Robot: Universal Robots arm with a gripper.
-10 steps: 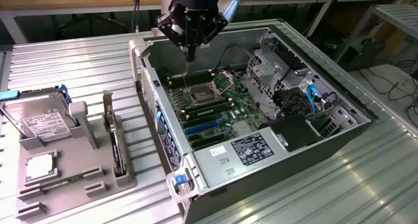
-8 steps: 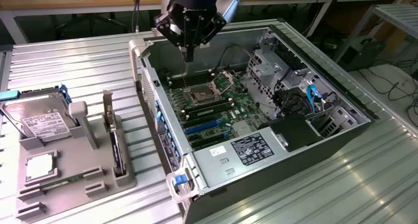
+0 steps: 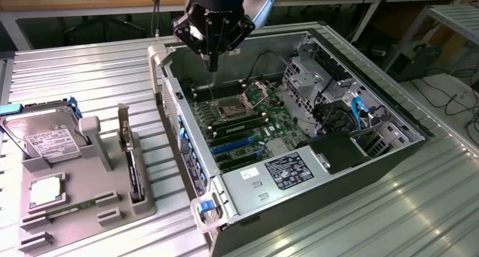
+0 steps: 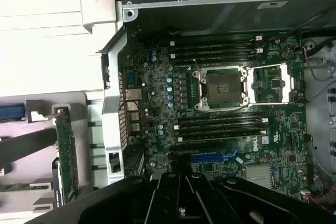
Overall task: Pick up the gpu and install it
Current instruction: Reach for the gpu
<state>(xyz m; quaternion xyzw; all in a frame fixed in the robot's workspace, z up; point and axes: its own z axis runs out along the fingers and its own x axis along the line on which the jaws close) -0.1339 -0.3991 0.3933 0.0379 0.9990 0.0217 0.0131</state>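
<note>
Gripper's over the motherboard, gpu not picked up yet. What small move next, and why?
Probably carry the gripper sideways toward the exterior view's left, out over the grey holder. The gpu stands on edge in a slot there, untouched, while the gripper hangs above the open computer case, carrying nothing.

Ext. cam high, angled down on open PC case [image 3: 337, 198]; wrist cam close overhead; both: motherboard [image 3: 281, 119] [image 4: 152, 103]
</note>
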